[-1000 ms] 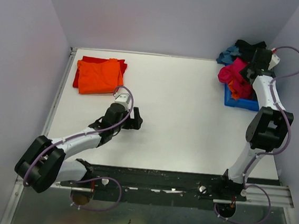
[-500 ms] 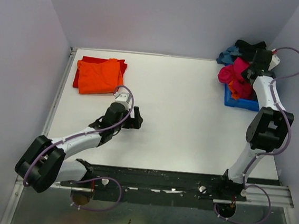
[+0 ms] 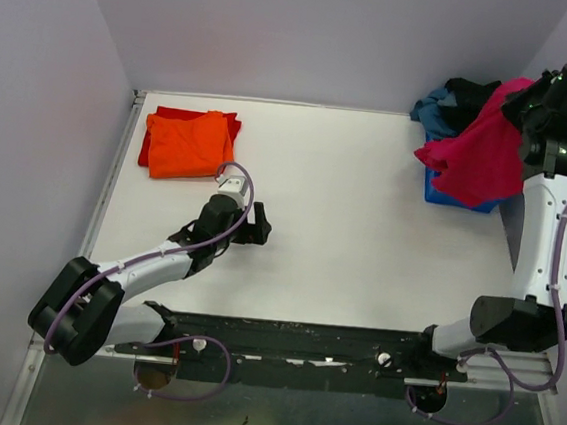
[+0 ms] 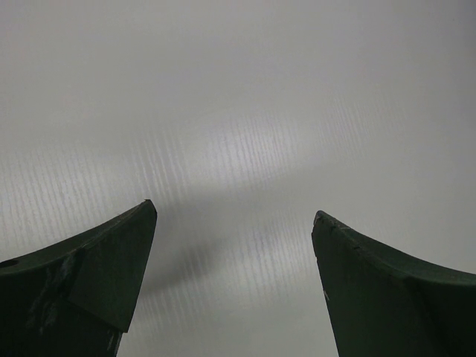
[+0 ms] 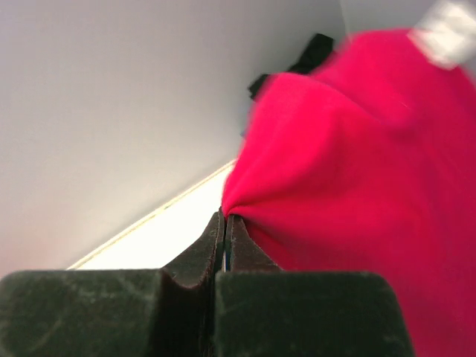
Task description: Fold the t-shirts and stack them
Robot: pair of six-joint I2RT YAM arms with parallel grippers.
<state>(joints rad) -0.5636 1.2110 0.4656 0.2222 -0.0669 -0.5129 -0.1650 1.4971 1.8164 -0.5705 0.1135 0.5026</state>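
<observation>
My right gripper (image 3: 529,96) is shut on the magenta-pink t-shirt (image 3: 482,151) and holds it high above the blue bin (image 3: 436,190), the cloth hanging down. In the right wrist view the jaws pinch a fold of the magenta-pink t-shirt (image 5: 357,171). A teal-blue t-shirt (image 3: 435,104) and a black t-shirt (image 3: 471,92) lie in the back of the bin. A folded bright orange t-shirt (image 3: 188,143) lies on a folded red t-shirt (image 3: 187,115) at the far left. My left gripper (image 3: 259,225) is open and empty over bare table (image 4: 238,149).
The white table (image 3: 343,218) is walled on the left, back and right. The bin stands at the far right corner. A black rail (image 3: 321,342) runs along the near edge.
My right arm has risen and swung right, lifting the magenta-pink t-shirt out of the bin so it hangs open. The left arm has not moved.
</observation>
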